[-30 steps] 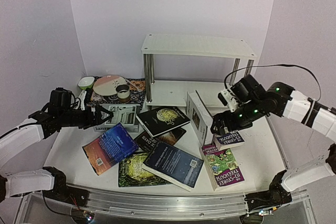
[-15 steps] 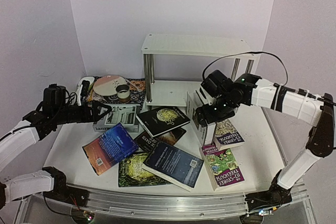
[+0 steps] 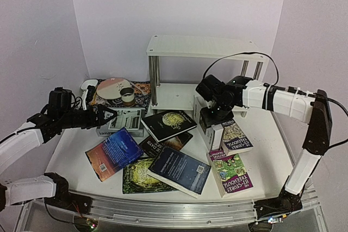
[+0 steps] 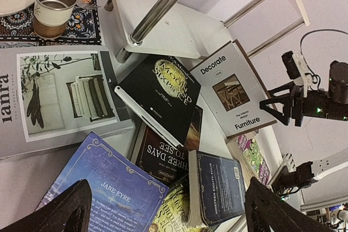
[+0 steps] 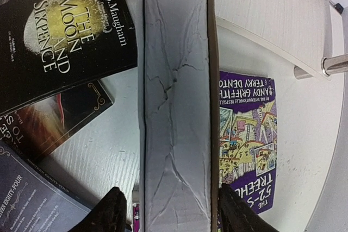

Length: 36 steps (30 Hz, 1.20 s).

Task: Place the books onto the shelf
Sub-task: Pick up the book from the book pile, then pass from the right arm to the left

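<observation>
R gripper (image 3: 211,118) sits over the thick white-brown book (image 3: 215,136). That book stands on edge on the table (image 3: 266,139), just in front of the shelf (image 3: 204,47). It's btw the black Moon and Sixpence book (image 3: 169,123) and a purple Treehouse paperback (image 3: 236,137). On the R wrist cam I see the fingers (image 5: 111,213) straddling its upper edge, jaws part-closed. One finger is against the brown cover, w/ a sliver of gap on the other side, so I can't confirm a firm hold. L gripper (image 3: 106,117) hangs wide open over the grey book (image 3: 124,119) at the left. Other books lie flat on the table nearer the arms: orange-blue book (image 3: 114,153), green book (image 3: 138,180), dark blue book (image 3: 180,169), 2nd Treehouse paperback (image 3: 231,169).
</observation>
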Each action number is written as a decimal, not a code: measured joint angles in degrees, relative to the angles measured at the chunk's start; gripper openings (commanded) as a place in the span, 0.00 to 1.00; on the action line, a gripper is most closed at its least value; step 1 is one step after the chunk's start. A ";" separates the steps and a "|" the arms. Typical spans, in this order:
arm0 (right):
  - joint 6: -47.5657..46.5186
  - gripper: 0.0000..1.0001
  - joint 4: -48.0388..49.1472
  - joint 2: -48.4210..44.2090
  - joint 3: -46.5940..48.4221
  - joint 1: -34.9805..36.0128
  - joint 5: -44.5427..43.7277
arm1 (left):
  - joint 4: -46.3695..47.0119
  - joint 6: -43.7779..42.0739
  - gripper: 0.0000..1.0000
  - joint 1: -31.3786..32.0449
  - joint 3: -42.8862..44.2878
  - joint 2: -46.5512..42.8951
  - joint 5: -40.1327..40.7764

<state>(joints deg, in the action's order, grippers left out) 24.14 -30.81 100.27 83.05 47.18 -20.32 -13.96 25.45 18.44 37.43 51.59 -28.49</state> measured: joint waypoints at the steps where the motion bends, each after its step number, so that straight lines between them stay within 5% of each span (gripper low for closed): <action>1: 0.07 0.56 -0.07 0.39 0.37 0.00 -0.02 | 0.00 0.13 0.99 0.02 0.04 0.59 -0.04; 10: 0.90 0.33 -1.62 1.11 1.33 -0.09 0.98 | 0.00 1.66 0.99 0.02 1.62 2.01 -1.64; 19: 0.96 0.31 -2.75 -1.16 2.08 -0.26 1.16 | 0.37 5.29 0.99 0.02 3.61 3.17 -5.44; 27: 2.64 0.30 -1.92 -15.37 2.23 -0.26 2.84 | 6.01 16.98 1.00 0.57 5.33 4.46 -12.28; 36: 9.09 0.28 8.96 -31.36 -4.17 -0.26 14.34 | 17.97 28.85 0.99 6.23 5.57 4.17 -11.98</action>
<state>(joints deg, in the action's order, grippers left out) 33.23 -21.85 68.90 78.87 46.92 -5.98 4.01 54.30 24.67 43.00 55.77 -40.47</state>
